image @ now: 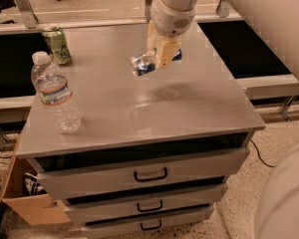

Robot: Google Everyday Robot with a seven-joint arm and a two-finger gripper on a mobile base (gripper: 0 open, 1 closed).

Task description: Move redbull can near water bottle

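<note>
- We see the redbull can (141, 65) gripped in the end effector (159, 59), lifted clear of the tabletop (199, 108) over its middle-rear part.
- The redbull can is tilted well off upright; its silver end sticks out to the left of the fingers, and a patch of blue shows to the right of them.
- It is slim, round and metallic, with a shiny silver and blue skin.
- The end effector comes down from above on a white arm, with tan fingers (165, 50) clenched on the redbull can's sides.
- A soft shadow (170, 91) lies on the tabletop just below the end effector.
- The bottle (55, 94) stands upright near the front left edge, well apart from the redbull can; it is clear ribbed plastic with a white cap and a pale label with an orange band.
- A green can (57, 45) stands upright at the rear left corner, behind the bottle.
- The tabletop is smooth, grey and faintly glossy, and sits on a cabinet of grey drawers (149, 173) with dark loop handles.
</note>
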